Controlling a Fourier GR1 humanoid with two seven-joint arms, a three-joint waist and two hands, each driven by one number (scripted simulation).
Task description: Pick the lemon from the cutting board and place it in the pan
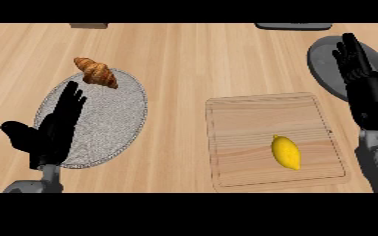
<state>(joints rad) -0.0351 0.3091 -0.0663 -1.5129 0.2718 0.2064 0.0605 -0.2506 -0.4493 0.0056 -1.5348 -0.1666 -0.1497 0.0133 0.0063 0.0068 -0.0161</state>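
lemon (286,151) is seen on cutting board (251,122), toward 4 o'clock | pan (322,66) at 2 o'clock, cut off, partly hidden by right hand (354,65), fingers straight | left hand (55,130) at 8 o'clock, fingers straight, thumb spread

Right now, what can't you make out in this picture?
Pan: head view, cut by the right edge, partly behind the right hand.
Brown thing and dark thing at the top: head view, cut off, unidentifiable.
Plate: head view, lower left hidden by the left hand.
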